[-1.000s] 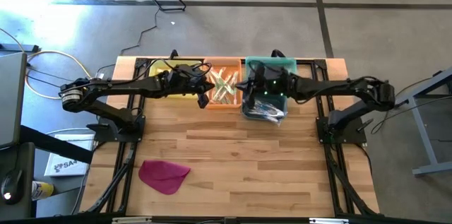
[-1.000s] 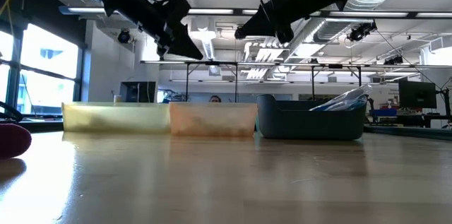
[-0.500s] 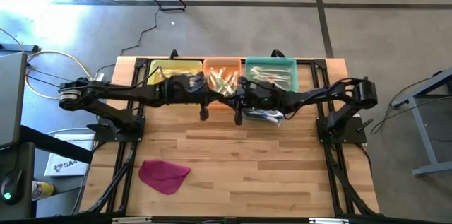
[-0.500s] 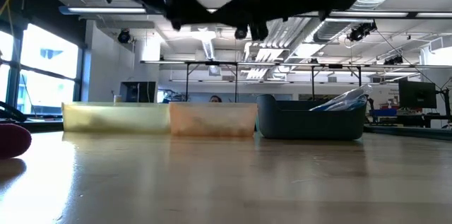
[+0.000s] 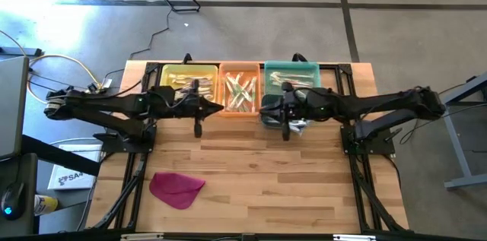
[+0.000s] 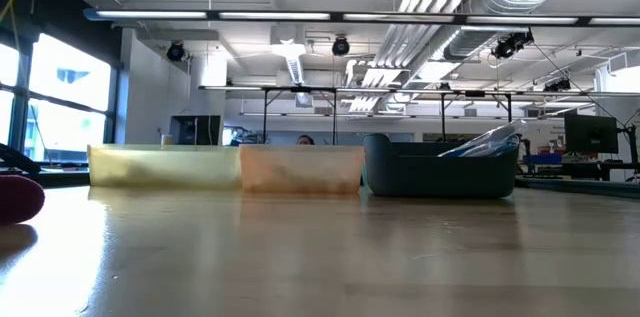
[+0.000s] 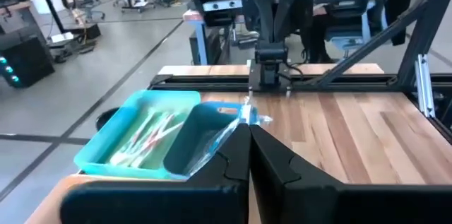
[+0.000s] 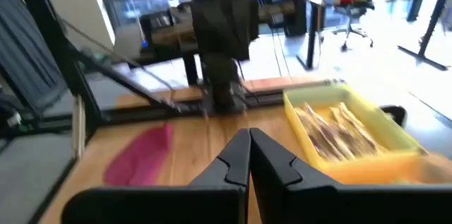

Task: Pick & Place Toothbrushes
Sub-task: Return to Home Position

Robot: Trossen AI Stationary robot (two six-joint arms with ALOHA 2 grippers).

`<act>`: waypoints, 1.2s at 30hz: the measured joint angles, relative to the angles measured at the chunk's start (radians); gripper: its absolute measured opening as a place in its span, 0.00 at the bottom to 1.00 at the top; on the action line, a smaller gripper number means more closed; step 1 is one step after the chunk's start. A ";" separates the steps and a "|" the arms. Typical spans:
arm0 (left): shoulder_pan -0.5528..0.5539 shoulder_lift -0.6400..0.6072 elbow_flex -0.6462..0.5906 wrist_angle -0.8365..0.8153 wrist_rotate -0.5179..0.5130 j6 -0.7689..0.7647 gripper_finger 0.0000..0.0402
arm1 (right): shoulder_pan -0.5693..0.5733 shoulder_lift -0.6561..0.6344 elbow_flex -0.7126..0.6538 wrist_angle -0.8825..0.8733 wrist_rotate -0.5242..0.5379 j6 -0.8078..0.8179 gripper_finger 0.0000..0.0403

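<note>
On the wooden surface [image 5: 251, 172], three bins [image 5: 240, 65] are lined along the 12 o'clock edge, and the toothbrushes [image 5: 242, 91] are found sorted inside, apparently by colour. The left arm [image 5: 114, 104] and right arm [image 5: 373, 104] are held high, seemingly for homing; the left jaws and right jaws are pressed together, empty.

Robotics lab, open-plan — exposed ceiling ducts [image 6: 470, 32], strip lights [image 6: 300, 15], concrete floor [image 5: 251, 28], monitor [image 6: 590, 135] in background.
</note>
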 joint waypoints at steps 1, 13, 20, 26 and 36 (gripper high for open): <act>0.000 -0.015 0.000 -0.014 -0.004 -0.003 0.00 | 0.000 -0.018 0.000 -0.035 0.001 -0.004 0.01; -0.043 -0.188 0.000 -0.255 -0.050 0.043 0.00 | 0.011 -0.208 -0.001 -0.252 0.003 -0.075 0.01; -0.137 -0.286 0.000 -0.396 -0.218 0.035 0.00 | 0.047 -0.307 -0.002 -0.329 0.047 -0.092 0.01; -0.208 -0.383 -0.033 -0.467 -0.307 -0.014 0.00 | 0.072 -0.402 -0.048 -0.358 0.065 -0.093 0.01; -0.248 -0.615 -0.238 -0.426 -0.349 -0.064 0.00 | 0.072 -0.550 -0.155 -0.377 0.103 -0.044 0.01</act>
